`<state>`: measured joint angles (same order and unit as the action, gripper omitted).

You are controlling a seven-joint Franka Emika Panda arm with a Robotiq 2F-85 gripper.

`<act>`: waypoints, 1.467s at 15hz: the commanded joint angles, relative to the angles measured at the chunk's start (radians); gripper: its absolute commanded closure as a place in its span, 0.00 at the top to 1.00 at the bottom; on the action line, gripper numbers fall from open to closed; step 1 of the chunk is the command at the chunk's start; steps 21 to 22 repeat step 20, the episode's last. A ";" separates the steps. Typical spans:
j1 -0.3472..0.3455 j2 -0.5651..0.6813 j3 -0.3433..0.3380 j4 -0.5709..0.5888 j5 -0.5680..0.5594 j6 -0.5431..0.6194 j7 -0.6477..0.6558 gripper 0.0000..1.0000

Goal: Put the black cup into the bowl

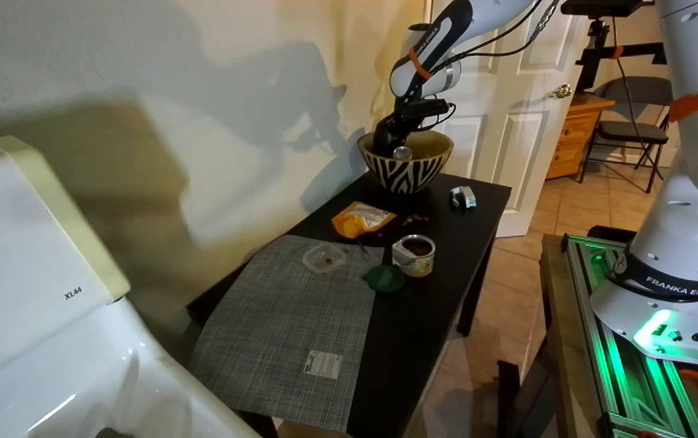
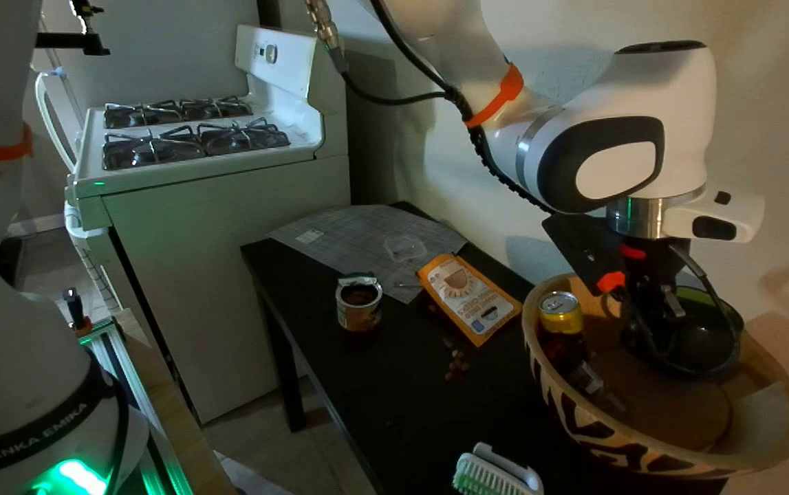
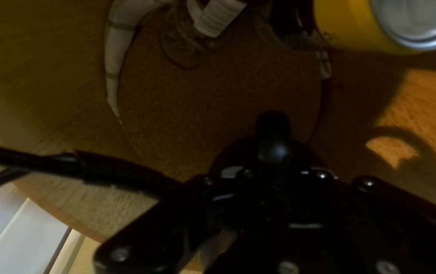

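Black cup [image 2: 705, 338], zebra-striped bowl [image 1: 406, 174] — tan inside

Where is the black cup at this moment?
In an exterior view, the black cup is at right, inside the rim of the bowl, with the yellow can to its left. Whether it touches the bottom is unclear.

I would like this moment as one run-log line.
gripper: inside bowl; black cup: inside bowl, apparently held; touching bottom: unclear; also inside: yellow-topped can
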<state>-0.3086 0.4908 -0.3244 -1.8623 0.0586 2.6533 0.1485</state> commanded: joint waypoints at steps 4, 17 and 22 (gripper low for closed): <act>0.034 -0.140 -0.032 -0.175 -0.128 -0.020 -0.029 0.68; 0.035 -0.664 -0.010 -0.548 0.102 0.018 -0.570 1.00; 0.043 -0.703 -0.021 -0.569 0.102 0.012 -0.585 1.00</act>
